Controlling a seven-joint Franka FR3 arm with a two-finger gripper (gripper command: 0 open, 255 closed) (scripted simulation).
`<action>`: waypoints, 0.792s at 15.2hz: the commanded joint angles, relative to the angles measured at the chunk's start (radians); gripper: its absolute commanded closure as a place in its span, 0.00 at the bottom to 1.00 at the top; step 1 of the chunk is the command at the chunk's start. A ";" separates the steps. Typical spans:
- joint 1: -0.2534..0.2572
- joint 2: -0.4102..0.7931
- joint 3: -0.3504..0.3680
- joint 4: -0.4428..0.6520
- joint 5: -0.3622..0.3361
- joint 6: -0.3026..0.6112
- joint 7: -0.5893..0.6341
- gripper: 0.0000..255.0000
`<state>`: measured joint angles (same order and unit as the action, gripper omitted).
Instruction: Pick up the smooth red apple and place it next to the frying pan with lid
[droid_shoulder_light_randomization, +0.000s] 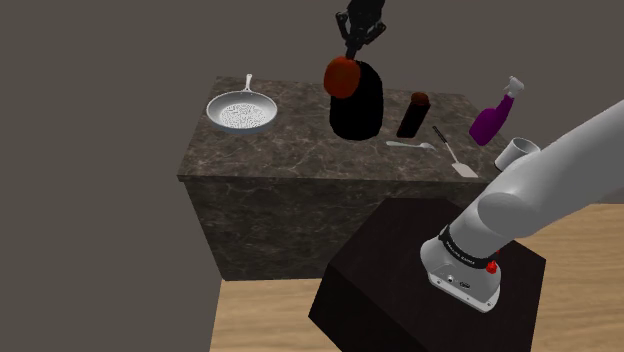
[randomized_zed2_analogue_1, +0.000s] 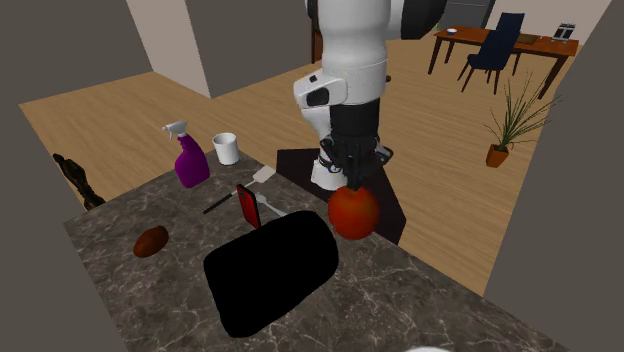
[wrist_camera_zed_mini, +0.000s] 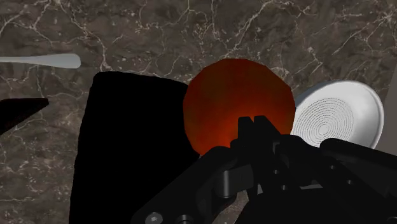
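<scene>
Red apple (droid_shoulder_light_randomization: 343, 75) hangs in the air above the dark marbled desk (droid_shoulder_light_randomization: 300, 165), gripped at its top by the pincer (droid_shoulder_light_randomization: 352, 52), whose black fingers are drawn close together on it. Just below and beside the apple, a pure-black shape (droid_shoulder_light_randomization: 357, 105) rests on the desk. In the shoulder view the grey frying pan (droid_shoulder_light_randomization: 241, 111) sits well apart to the left, while a spatula (droid_shoulder_light_randomization: 452, 152), a purple spray bottle (droid_shoulder_light_randomization: 495, 115) and a white cup (droid_shoulder_light_randomization: 518, 152) lie to the right.
</scene>
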<state>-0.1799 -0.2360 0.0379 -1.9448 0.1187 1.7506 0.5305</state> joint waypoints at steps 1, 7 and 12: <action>0.006 0.079 0.011 0.084 -0.002 -0.002 0.018 1.00; 0.027 0.326 0.036 0.375 -0.019 -0.042 0.071 1.00; 0.047 0.510 0.046 0.610 -0.037 -0.090 0.105 1.00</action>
<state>-0.1351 0.2542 0.0834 -1.3536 0.0833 1.6582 0.6323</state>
